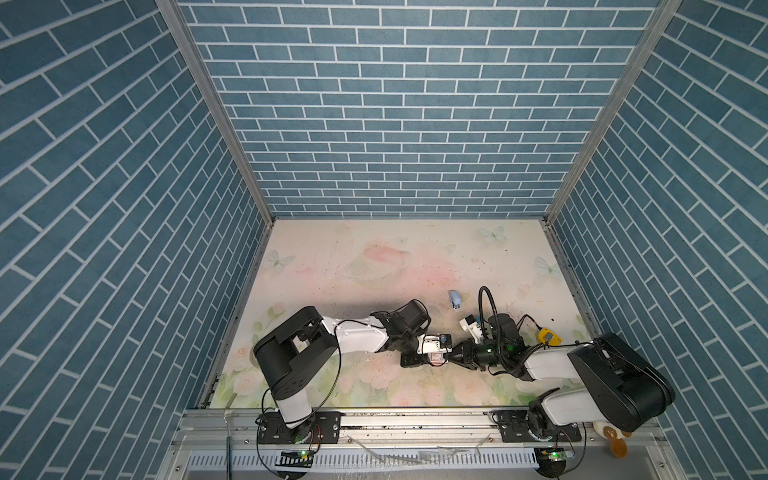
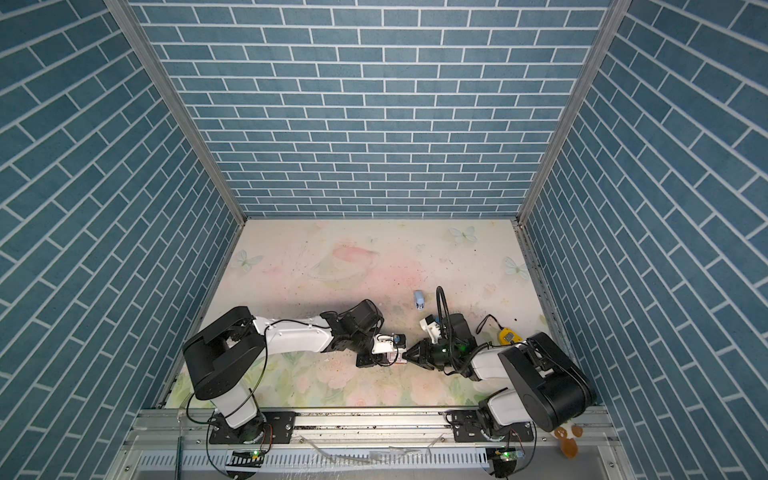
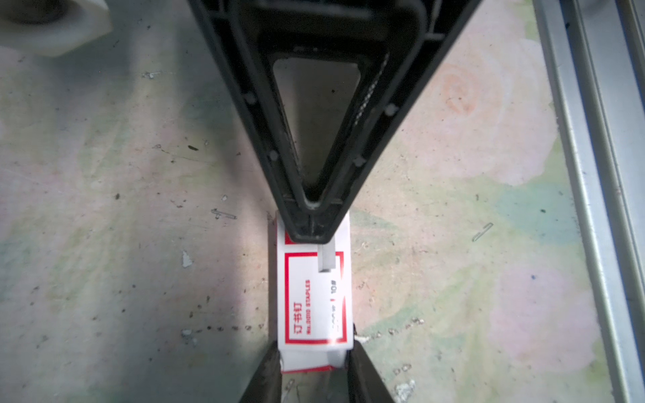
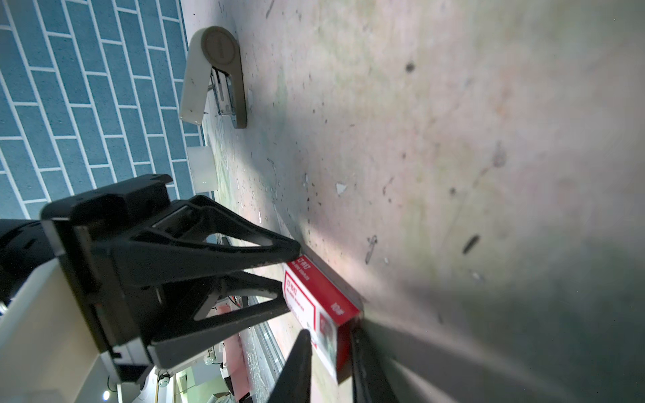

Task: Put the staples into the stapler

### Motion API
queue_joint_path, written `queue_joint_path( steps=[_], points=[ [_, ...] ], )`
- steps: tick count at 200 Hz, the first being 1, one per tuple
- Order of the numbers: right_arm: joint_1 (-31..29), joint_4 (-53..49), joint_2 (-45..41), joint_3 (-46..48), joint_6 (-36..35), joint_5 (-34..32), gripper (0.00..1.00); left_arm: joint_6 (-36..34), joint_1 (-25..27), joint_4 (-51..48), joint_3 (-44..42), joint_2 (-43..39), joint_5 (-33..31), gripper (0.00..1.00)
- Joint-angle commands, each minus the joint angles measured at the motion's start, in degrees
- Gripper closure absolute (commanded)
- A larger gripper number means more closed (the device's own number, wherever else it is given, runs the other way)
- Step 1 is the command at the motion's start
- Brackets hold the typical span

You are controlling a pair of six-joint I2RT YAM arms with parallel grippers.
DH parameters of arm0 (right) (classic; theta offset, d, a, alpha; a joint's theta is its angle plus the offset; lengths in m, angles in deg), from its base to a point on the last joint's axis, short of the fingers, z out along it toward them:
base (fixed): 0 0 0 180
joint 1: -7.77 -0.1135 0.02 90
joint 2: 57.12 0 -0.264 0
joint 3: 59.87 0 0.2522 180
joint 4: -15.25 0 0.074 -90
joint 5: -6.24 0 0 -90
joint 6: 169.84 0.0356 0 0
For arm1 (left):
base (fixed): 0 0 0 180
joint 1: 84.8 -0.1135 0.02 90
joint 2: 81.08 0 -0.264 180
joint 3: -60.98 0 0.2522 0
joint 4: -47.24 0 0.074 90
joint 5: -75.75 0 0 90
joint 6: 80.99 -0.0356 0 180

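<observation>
A red-and-white printed box (image 3: 314, 307) lies on the floral mat, held between both grippers. My left gripper (image 3: 314, 370) is shut on its near end, one finger on each long side. My right gripper (image 4: 335, 370) pinches the opposite end (image 4: 324, 314), its fingers close against the box. Both grippers meet at the box (image 1: 436, 357) in both top views. A short silver-grey strip (image 3: 326, 258) pokes out at the right fingertip on the box top; I cannot tell if it is staples. The pale stapler (image 1: 455, 300) (image 4: 213, 76) lies farther back, untouched.
A yellow device (image 1: 547, 336) sits by the right arm. A small white block (image 4: 204, 169) stands between the stapler and the grippers. Loose staples and specks litter the mat (image 3: 481, 232). A metal rail (image 3: 593, 174) borders the front edge.
</observation>
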State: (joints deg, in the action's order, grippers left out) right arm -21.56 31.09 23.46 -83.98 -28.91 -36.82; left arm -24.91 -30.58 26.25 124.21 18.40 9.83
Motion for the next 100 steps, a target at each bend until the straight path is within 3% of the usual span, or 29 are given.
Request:
queue_joint_path(
  steps=[1,100],
  points=[
    [-0.12,-1.48,-1.21,0.82,-1.32,-0.69,0.79,-0.12,-0.16,-5.97,-1.95,0.51,-0.51,0.68],
    [-0.12,2.52,1.75,0.92,-0.58,0.83,0.91,0.16,-0.14,-5.96,-1.66,1.15,-0.45,0.69]
  ],
)
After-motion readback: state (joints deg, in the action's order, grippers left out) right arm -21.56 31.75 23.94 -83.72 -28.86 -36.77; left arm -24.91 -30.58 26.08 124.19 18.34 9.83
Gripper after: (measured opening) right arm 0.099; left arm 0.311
